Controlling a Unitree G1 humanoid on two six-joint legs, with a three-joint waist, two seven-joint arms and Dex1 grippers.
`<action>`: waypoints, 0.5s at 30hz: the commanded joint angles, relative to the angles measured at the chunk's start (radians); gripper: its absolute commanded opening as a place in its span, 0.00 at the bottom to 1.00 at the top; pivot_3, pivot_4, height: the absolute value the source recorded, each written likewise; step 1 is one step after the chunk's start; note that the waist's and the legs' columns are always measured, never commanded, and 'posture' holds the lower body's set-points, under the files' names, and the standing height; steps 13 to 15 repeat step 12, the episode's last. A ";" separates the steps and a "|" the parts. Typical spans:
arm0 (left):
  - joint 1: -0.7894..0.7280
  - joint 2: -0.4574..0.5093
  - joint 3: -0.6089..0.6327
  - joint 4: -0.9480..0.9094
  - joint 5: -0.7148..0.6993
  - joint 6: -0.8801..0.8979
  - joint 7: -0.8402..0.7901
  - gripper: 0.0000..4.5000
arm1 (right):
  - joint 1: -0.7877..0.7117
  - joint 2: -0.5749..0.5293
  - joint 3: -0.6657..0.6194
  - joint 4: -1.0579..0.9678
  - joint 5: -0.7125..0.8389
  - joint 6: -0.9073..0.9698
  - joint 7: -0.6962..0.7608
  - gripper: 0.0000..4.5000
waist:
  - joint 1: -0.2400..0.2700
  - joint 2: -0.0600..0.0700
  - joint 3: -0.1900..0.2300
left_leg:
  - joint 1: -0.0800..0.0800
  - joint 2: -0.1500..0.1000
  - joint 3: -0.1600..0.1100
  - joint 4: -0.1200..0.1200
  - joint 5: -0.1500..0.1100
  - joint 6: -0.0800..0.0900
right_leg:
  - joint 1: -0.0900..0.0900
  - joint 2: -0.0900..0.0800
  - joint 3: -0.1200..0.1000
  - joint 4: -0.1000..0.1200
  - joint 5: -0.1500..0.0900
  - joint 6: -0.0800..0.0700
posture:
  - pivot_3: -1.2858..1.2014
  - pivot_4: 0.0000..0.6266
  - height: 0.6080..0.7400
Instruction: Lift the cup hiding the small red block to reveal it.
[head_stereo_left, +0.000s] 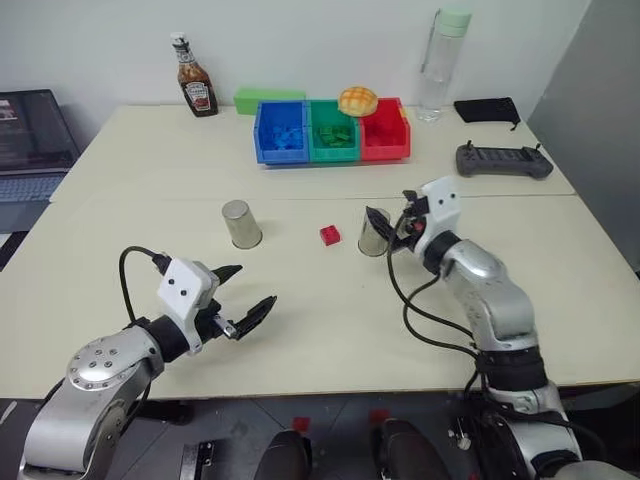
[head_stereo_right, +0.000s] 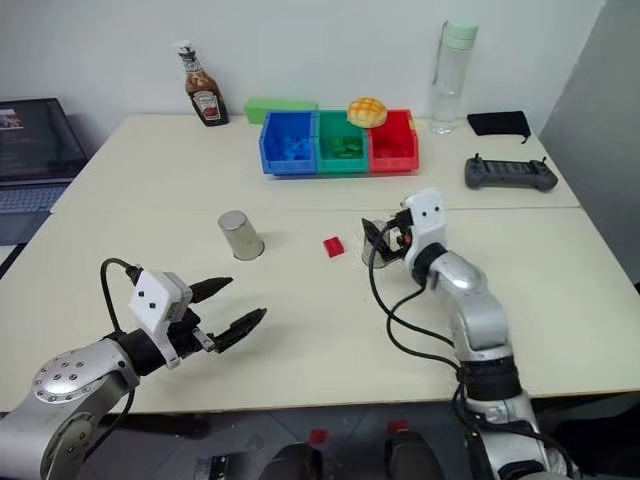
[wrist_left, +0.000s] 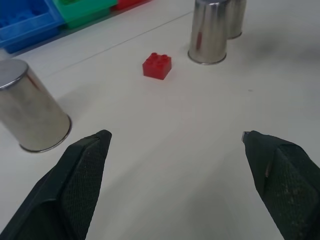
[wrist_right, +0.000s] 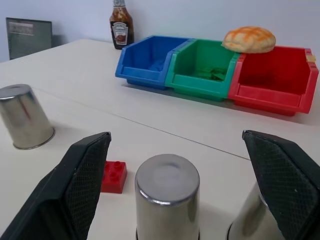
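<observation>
The small red block (head_stereo_left: 329, 235) lies uncovered on the table between the cups. One upturned silvery cup (head_stereo_left: 240, 223) stands to its left. Another cup (wrist_right: 167, 197) stands to its right, just ahead of my right gripper (head_stereo_left: 392, 215), which is open wide and touches nothing. A third cup (wrist_right: 250, 220) stands close beside that one. My left gripper (head_stereo_left: 255, 284) hovers open and empty nearer the front edge, with the block (wrist_left: 157, 65) well ahead of it.
Blue (head_stereo_left: 281, 132), green (head_stereo_left: 333, 135) and red (head_stereo_left: 385, 132) bins sit in a row at the back, with a bun (head_stereo_left: 358, 100) on top. A ketchup bottle (head_stereo_left: 197, 88), a water bottle (head_stereo_left: 437, 65), a controller (head_stereo_left: 503, 160) and a laptop (head_stereo_left: 30, 140) ring the table.
</observation>
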 joint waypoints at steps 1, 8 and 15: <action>-0.002 0.023 0.040 -0.016 -0.018 0.009 -0.012 1.00 | 0.067 -0.102 -0.051 -0.212 0.144 0.114 0.120 1.00 | 0.004 0.000 0.000 | 0.000 0.000 0.000 0.000 0.000 0.000 | 0.000 0.000 0.000 0.000 0.000 0.000 | 0.52 0.24 1.00; -0.037 0.066 0.081 0.013 -0.114 0.063 -0.085 1.00 | 0.150 -0.291 -0.083 -0.323 0.275 0.232 0.240 1.00 | 0.009 0.000 0.001 | 0.000 0.000 -0.001 0.000 0.000 0.000 | 0.001 0.001 -0.001 0.000 0.000 0.000 | 0.52 0.24 1.00; -0.047 0.085 0.075 0.015 -0.124 0.075 -0.104 1.00 | 0.164 -0.317 -0.076 -0.322 0.296 0.240 0.244 1.00 | 0.008 0.000 0.001 | 0.001 0.000 0.000 0.000 0.000 0.000 | 0.001 0.002 -0.001 0.000 0.000 0.000 | 0.52 0.24 1.00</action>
